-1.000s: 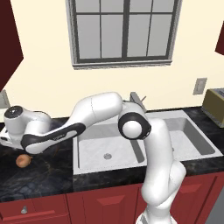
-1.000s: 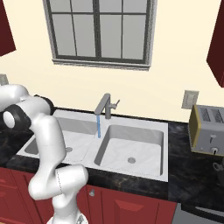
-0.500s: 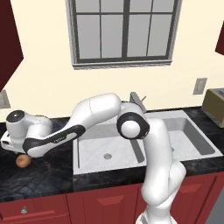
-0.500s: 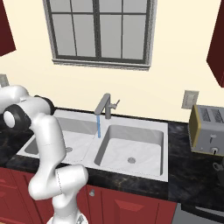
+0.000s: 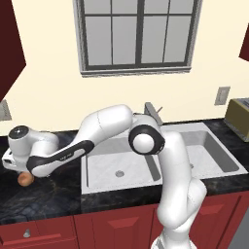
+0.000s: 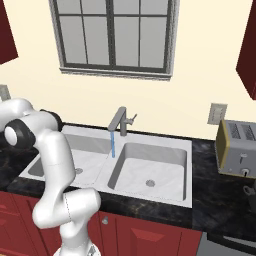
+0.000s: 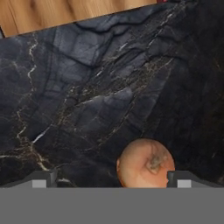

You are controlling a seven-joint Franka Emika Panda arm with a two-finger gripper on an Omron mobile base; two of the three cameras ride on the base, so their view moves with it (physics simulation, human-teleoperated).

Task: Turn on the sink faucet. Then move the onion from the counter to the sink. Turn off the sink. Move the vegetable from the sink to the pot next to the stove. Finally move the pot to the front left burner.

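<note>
Two finger tips of the gripper [image 7: 111, 178] stand spread wide, grasping nothing — the onion [image 7: 145, 164] sits on the black counter [image 7: 87, 100] at about five o'clock in the hand view, beside the right-hand tip, and the sink faucet [image 6: 120, 122] runs

Tan-orange onion [image 7: 145, 163], brown-veined black counter [image 7: 100, 96]
</note>
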